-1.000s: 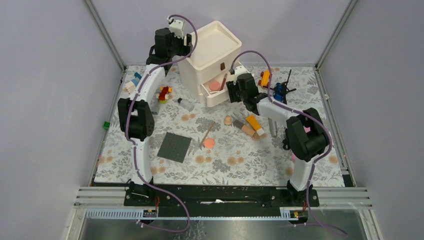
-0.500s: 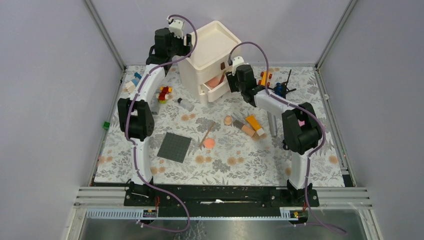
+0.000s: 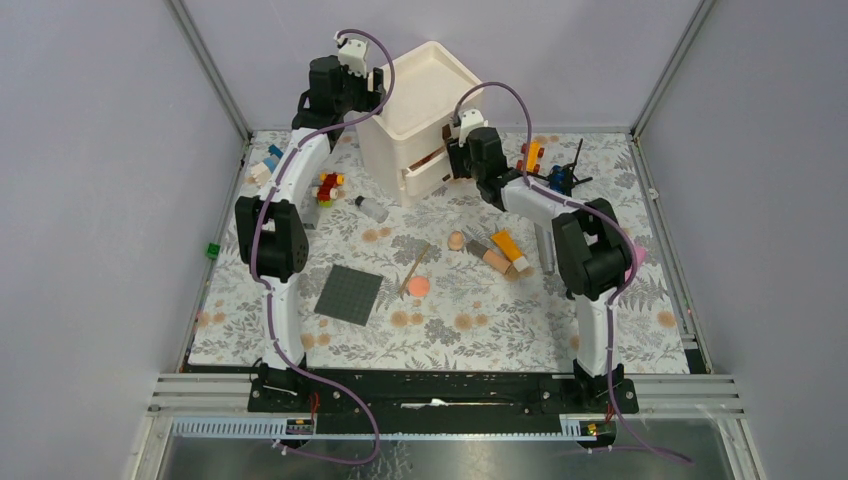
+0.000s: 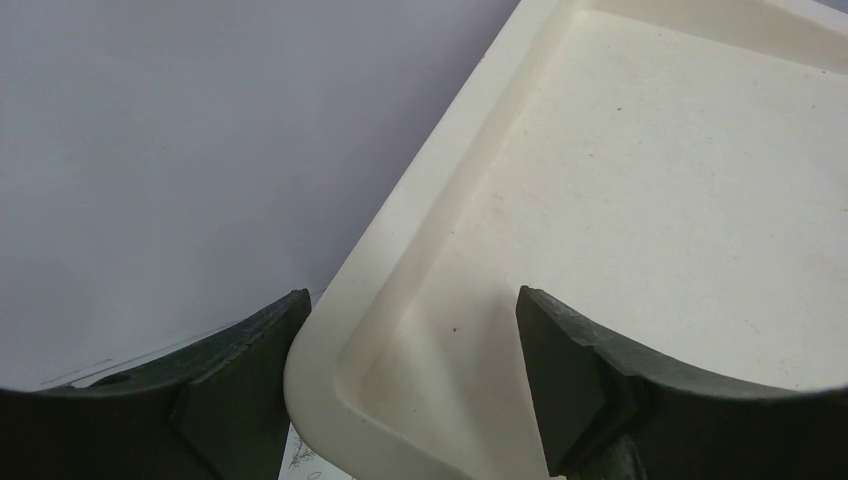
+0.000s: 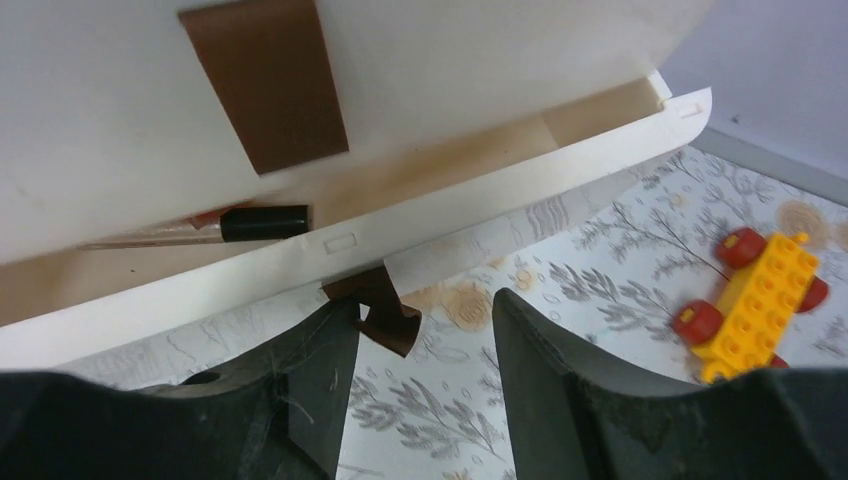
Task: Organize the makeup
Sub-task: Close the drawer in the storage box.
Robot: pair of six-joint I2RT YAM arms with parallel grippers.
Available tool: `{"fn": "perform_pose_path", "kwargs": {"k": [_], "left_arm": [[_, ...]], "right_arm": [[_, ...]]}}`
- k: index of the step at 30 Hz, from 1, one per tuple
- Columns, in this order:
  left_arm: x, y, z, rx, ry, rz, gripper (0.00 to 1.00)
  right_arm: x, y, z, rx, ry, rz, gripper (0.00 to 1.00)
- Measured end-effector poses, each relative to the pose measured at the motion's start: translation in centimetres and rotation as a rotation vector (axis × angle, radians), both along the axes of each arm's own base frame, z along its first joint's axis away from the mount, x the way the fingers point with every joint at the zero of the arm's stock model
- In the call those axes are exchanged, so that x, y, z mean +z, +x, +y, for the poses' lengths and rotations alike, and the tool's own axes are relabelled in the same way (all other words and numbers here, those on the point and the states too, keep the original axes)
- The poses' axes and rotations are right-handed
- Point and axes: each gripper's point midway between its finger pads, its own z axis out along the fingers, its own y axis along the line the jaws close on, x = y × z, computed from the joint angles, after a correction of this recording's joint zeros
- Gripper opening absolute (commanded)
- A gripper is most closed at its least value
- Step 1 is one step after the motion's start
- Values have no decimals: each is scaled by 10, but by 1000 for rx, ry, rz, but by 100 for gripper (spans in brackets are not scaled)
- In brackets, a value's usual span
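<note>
Right wrist: right gripper (image 5: 425,320) jaws apart at brown pull tab (image 5: 382,312); lower drawer (image 5: 480,205) ajar w/ black-capped item (image 5: 263,222) inside. Push straight, slow. Far left, left gripper (image 4: 410,330) wide astride top tray (image 4: 400,220). Orange tube (image 3: 507,243), pink disc (image 3: 419,286) mid-table.

— Right gripper (image 5: 425,305), what's in the drawer (image 5: 480,205)?
— Mostly hidden. Just ahead of my fingertips the black end and pale shaft of a thin brush (image 5: 265,222) show. The rest sits under the upper drawer front (image 5: 450,60). Pull tab (image 5: 385,320) is half behind my left finger.
— Anything else?
— Yellow brick car (image 5: 760,290), off to my right, lower end behind my finger. At my left gripper (image 4: 410,300) the tray top (image 4: 650,200) runs off frame, rim contact unclear.
</note>
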Motion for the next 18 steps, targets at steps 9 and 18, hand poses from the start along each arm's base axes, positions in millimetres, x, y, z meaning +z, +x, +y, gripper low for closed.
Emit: {"fn": "perform_pose_path", "kwargs": {"k": [9,18], "left_arm": [[0,0,0,-3,0,0,75],[0,0,1,-16,-2,0,75]], "right_arm": [[0,23,24,41,211,-71,64],[-4,18,19,57,274,-115,69]]}}
